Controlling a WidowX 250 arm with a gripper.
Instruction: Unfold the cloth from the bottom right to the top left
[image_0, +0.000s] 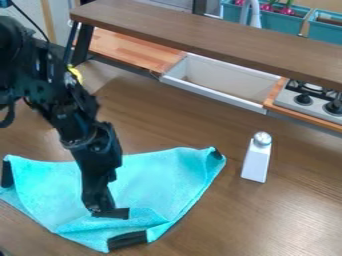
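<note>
Claw (111, 213) hangs down over the rumpled turquoise cloth (157, 175).

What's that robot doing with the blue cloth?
A black robot arm is working on unfolding the cloth. Its pincer is down at the lower part of the cloth, near a black patch, but I can't tell whether it has hold of it. The cloth lies on the brown table, partly spread out, with wrinkles beside the pincer. A white bottle stands off to the right.
</note>
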